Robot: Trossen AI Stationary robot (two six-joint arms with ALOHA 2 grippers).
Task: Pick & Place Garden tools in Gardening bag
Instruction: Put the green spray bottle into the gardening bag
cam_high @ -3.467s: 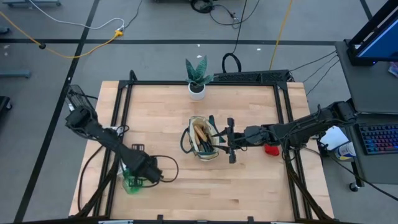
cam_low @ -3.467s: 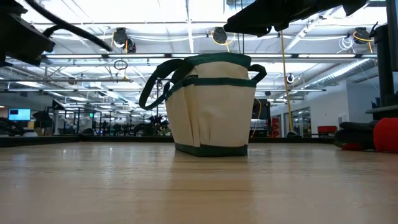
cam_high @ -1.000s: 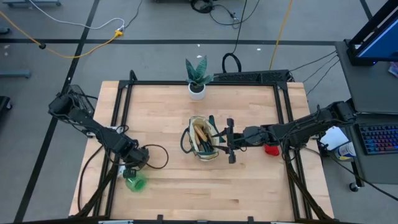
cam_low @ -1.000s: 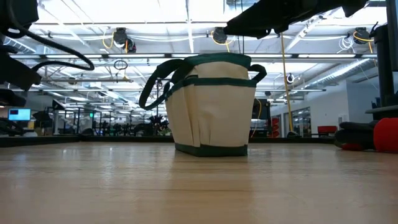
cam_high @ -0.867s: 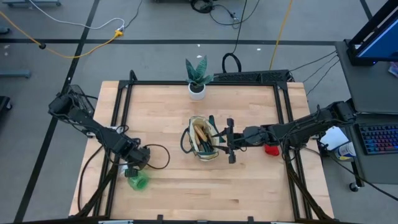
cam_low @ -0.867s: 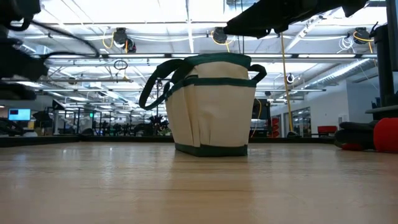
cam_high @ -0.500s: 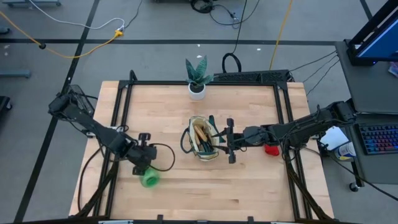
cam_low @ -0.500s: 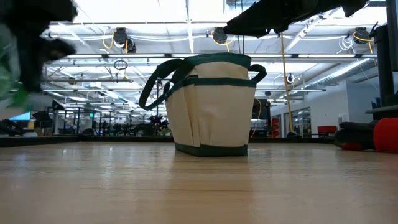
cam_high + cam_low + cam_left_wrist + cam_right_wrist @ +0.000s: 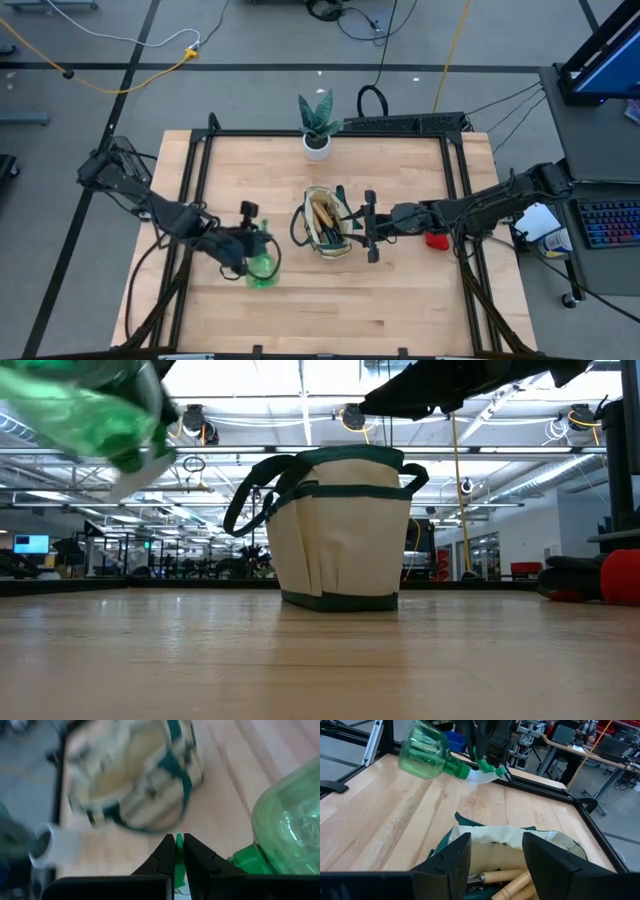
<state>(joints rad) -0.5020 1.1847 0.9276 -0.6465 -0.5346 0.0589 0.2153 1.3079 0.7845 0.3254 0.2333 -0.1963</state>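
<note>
The green spray bottle (image 9: 262, 267) hangs in the air left of the gardening bag (image 9: 325, 222), held by my left gripper (image 9: 247, 243), which is shut on it. In the low view the bottle (image 9: 95, 410) is high above the table. The beige bag with green trim (image 9: 340, 530) stands upright on its base at mid-table. Wooden-handled tools (image 9: 515, 882) lie inside it. My right gripper (image 9: 369, 226) is open beside the bag's right side, its fingers (image 9: 452, 857) over the rim, holding nothing. A small red item (image 9: 436, 240) lies on the table further right. My left gripper pinches a thin green part of the bottle's spray head (image 9: 178, 841) between its two fingers. The fingers come slanting from the table's left. The bottle is lifted clear of the table and lies tilted on its side, its round body (image 9: 290, 825) off to one side of the fingers.
A green plant in a white pot (image 9: 317, 128) stands at the table's far edge behind the bag. Bare wood lies between the bottle and the bag (image 9: 285, 290) and along the near edge. A dark frame (image 9: 200, 140) borders the table.
My left gripper has swung from the table's near-left corner toward the right, toward the bag, carrying the green spray bottle. The bottle has come from the near-left part of the table to just left of the bag and risen into the low view. The right arm has kept still.
</note>
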